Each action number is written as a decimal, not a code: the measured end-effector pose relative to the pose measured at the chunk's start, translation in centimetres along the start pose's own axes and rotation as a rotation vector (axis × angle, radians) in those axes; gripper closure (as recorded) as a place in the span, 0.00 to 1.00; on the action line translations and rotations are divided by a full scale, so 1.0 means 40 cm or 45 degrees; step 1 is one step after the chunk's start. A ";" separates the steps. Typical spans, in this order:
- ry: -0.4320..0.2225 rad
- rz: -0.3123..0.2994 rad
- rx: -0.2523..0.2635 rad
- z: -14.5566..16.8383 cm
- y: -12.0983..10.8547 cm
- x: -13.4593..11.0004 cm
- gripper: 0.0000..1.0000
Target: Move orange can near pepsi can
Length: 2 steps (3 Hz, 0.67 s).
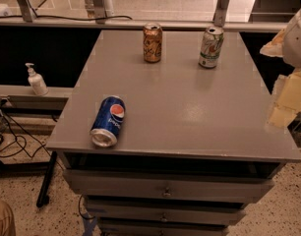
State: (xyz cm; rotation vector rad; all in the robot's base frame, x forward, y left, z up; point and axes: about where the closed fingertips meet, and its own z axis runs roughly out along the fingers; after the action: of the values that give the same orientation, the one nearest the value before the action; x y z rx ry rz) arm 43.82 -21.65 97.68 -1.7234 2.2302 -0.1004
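Upright orange can (152, 43) at tabletop (190, 112) 12 o'clock; pepsi can (108, 121) on side, 8 o'clock. Off edge at 3 o'clock, gripper (287, 100), open. Likely light, slick, dentable: grasp mid-body

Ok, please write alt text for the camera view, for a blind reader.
A grey cabinet top holds three soda cans: the orange can and a white and green can upright toward the far side, the pepsi can on its side near the front left corner. The robot's tool hangs at the picture's right edge.
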 end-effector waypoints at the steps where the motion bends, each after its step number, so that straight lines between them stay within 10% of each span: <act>1: 0.000 0.000 0.000 0.000 0.000 0.000 0.00; 2: -0.111 0.014 -0.005 0.035 -0.011 -0.032 0.00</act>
State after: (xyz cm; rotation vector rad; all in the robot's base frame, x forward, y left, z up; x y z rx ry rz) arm 44.93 -20.36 96.75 -1.6845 2.1782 -0.0180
